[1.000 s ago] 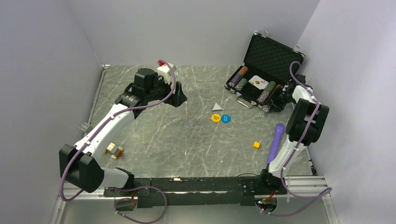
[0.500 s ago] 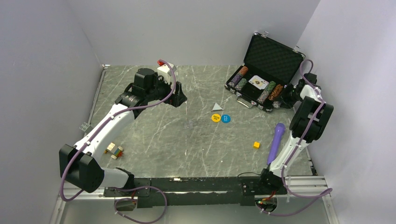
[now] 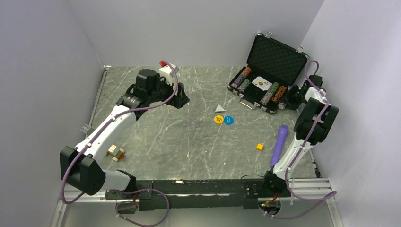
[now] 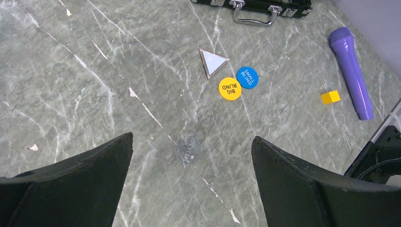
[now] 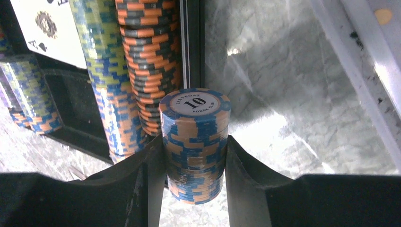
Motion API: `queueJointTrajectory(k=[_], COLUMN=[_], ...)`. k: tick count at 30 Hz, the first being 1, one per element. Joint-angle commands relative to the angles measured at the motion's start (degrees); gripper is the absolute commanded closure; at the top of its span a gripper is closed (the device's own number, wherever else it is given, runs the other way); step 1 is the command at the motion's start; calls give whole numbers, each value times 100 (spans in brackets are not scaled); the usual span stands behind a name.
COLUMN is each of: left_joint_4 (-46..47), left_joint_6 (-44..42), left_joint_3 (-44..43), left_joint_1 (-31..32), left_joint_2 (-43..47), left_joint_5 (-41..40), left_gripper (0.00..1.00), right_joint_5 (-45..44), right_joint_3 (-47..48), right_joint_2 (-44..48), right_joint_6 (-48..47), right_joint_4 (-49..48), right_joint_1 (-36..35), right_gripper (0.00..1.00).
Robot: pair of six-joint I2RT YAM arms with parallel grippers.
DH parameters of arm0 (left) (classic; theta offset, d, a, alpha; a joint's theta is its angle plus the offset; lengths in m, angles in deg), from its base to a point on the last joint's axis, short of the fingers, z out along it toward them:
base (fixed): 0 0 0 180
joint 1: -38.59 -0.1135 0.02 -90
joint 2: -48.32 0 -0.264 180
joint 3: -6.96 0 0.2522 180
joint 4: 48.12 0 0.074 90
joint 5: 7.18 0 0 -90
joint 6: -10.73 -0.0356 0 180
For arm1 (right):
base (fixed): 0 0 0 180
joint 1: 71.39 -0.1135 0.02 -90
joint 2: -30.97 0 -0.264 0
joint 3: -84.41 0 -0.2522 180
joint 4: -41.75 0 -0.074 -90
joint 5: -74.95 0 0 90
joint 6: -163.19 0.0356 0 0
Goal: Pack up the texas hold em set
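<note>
The black briefcase [image 3: 276,59] stands open at the back right, with chip rows [image 3: 272,93] and a card [image 3: 261,83] inside. My right gripper [image 3: 287,102] is at the case's right end, shut on a blue-and-orange chip stack [image 5: 195,142] marked 10, just outside the case wall [image 5: 193,42]. Chip rows [image 5: 151,61] lie beside it. My left gripper [image 3: 181,100] is open and empty, above the table's back middle. Its wrist view shows a clear dealer disc [image 4: 188,150], a yellow disc [image 4: 230,88] and a blue disc [image 4: 247,77].
A small white triangle [image 3: 219,108] lies by the discs. A purple stick [image 3: 279,144] and a small yellow cube [image 3: 259,146] lie front right. A small toy [image 3: 116,152] lies front left. The case handle [image 4: 253,14] faces the table's middle. Walls enclose the table.
My right gripper has moved right and back from the case's front right corner to its right end. The left arm has not moved.
</note>
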Motion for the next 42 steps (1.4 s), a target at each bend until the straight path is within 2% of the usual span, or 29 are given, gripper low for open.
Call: queueJointTrajectory(k=[1,9,16,26,42], left_joint_4=[157,194,202,185,167], left_joint_6=[-53,-4,-6,-17,-79], left_joint_3=[15,30,37,34,31], left_joint_1=[1,16,23,25,28], left_joint_2=[87,99,145,202,226], left_joint_5=[14,62,46,18,-70], left_gripper=[0,0,0,0,1], right_joint_5=[178,778,1385,1431,1416], right_joint_3=[-354,-850,-668,-556,206], right_joint_2=[852,1365,1036,774,-107], right_joint_6=[133,209,308,351,316], right_joint_4=[-228,4,333,430,568], right_joint_1=[-45,-46,-116,-264,-259], right_gripper=[100,100,100,100,100])
